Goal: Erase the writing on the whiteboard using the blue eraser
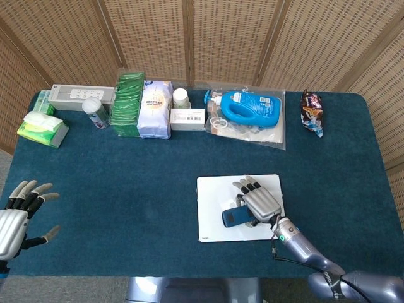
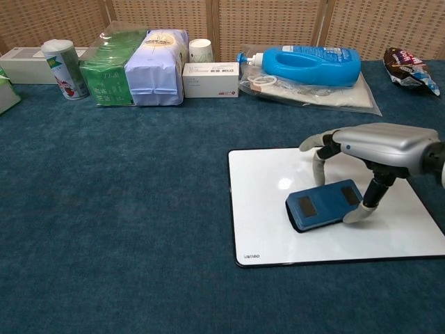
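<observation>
Blue cloth covers the big table (image 1: pixel 126 189), which fills most of both views. Along the upper part of the frame stand a blue bottle (image 1: pixel 251 106), a white bag (image 1: pixel 154 108) and a green pack (image 1: pixel 127 103).

Next biggest is the whiteboard (image 2: pixel 264 223), lying flat in the lower right of the frame. I can see no writing on its bare parts now; anything under the eraser is hidden from me.

My right hand (image 1: pixel 261 203) is over the middle of the board, and I hold the blue eraser (image 2: pixel 323 204) from above, thumb on one side, fingers on the other. It rests flat on the board, turned a bit sideways.

I think the eraser is light and stiff on top, with a soft bottom that slides easily on the smooth board. Holding it by its long sides, near the middle, should keep it flat when I push.

My left hand (image 1: pixel 16 214) is at the lower left of the head view, off the table, fingers spread, holding nothing.
</observation>
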{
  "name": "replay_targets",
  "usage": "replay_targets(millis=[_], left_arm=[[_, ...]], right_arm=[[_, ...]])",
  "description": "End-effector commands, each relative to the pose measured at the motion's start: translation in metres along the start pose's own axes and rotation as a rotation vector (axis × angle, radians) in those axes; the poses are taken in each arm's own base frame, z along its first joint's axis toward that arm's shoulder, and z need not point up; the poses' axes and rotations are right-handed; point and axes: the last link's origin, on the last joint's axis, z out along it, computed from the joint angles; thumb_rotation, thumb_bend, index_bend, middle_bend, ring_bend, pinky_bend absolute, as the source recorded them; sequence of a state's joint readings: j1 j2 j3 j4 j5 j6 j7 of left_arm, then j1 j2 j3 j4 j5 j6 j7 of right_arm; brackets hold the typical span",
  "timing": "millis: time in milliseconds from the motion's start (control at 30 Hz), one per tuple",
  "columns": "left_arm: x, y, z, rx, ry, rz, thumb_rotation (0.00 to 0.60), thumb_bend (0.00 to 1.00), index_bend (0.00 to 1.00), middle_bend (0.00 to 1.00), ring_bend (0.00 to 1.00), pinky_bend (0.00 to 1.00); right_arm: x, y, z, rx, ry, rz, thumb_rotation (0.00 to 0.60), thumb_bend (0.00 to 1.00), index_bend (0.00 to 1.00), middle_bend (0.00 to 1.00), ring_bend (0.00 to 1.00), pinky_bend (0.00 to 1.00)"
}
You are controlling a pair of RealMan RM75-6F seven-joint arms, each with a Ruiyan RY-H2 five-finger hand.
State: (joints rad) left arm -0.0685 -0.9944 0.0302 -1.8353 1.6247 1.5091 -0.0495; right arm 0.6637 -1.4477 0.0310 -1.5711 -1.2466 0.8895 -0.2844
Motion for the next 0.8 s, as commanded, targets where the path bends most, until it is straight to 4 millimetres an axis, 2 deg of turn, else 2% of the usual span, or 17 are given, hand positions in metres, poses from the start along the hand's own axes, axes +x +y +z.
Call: replay_targets(millis=[33, 467, 800], left_arm=[[0.0, 0.0, 0.0, 0.001, 0.001, 0.0, 0.6, 0.29, 0.28, 0.19, 0.09, 0.0], [0.002, -0.001, -0.001, -0.001, 0.006, 0.001, 0.6, 0.29, 0.27, 0.19, 0.09, 0.0], [-0.001, 0.002, 0.001, -0.011, -0.003, -0.004, 0.6, 0.29, 0.27, 0.19, 0.09, 0.0]], right_arm=[[-0.003, 0.0, 0.001, 0.004, -0.009, -0.003, 0.6, 0.09, 0.61, 0.1, 0.0, 0.0], [-0.006, 0.014, -0.001, -0.03, -0.038, -0.037, 0.6, 0.09, 0.62, 0.1, 0.0, 0.0], [0.009, 0.031, -0.017, -0.075, -0.033, -0.052, 0.6, 0.09, 0.61, 0.1, 0.0, 0.0]])
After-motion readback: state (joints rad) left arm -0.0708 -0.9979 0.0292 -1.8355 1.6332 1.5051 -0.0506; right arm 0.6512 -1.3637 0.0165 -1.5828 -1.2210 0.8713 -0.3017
